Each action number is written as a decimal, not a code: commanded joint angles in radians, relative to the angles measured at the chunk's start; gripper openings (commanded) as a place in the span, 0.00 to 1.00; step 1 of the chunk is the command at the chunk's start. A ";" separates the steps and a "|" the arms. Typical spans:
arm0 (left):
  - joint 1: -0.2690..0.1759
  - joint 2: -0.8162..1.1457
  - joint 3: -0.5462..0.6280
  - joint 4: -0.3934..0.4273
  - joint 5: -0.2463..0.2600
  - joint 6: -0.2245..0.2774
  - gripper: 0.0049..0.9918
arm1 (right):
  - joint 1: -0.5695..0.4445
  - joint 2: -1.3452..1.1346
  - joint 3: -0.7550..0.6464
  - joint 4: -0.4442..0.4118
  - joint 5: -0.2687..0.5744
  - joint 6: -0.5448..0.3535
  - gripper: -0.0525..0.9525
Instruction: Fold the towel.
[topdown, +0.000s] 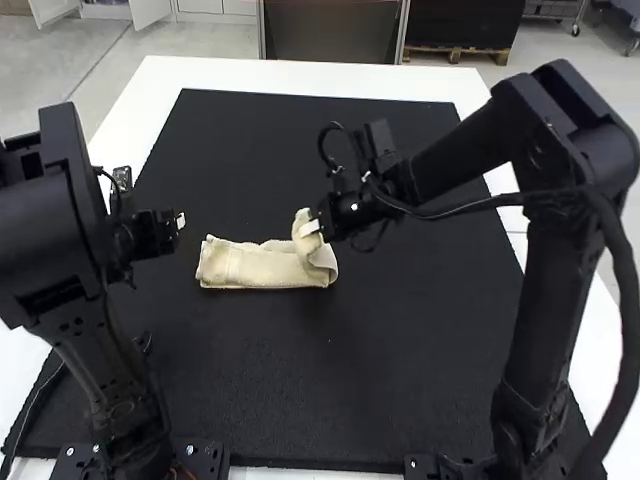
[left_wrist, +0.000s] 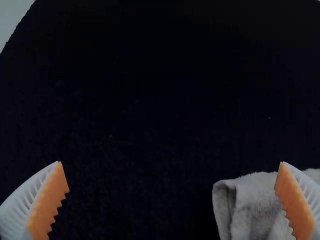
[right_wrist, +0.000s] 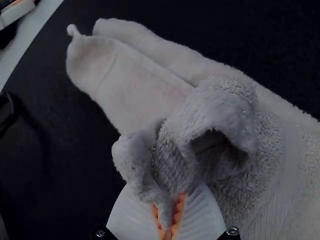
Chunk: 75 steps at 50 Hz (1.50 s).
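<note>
Right now the towel (topdown: 250, 266) lies as a narrow folded strip on the black mat (topdown: 350, 390), left of the middle in the high view, between the two grippers. Its end nearer the right arm is raised and curls over the strip, with the right gripper (right_wrist: 169, 207) clamped on a bunched bit of its edge. The left gripper (left_wrist: 170, 162) is empty, its fingers well apart; in its own wrist view, one finger overlaps the towel's folded end, though I can't tell whether they touch.

I'd judge the lengthwise fold made and the crosswise one in hand: bringing the raised end over toward the other. The next move calls for the right gripper to carry that end across, lay it down with the edges lined up, then let go — the left gripper could steady the far end meanwhile. The gripped part is rolled and puckered, and the layers beneath don't quite line up, so the fold may land lumpy or askew — a light tug and a pat-down would probably help.
</note>
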 joint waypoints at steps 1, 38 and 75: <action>0.003 -0.019 -0.023 0.005 0.000 0.018 0.98 | 0.033 0.036 0.068 0.014 -0.022 0.036 0.03; 0.003 -0.085 -0.048 -0.013 0.003 0.005 0.98 | 0.153 0.270 0.348 0.033 -0.028 0.061 0.03; 0.002 -0.083 -0.062 -0.012 -0.002 0.004 0.98 | 0.219 0.381 0.491 0.034 -0.048 0.096 0.03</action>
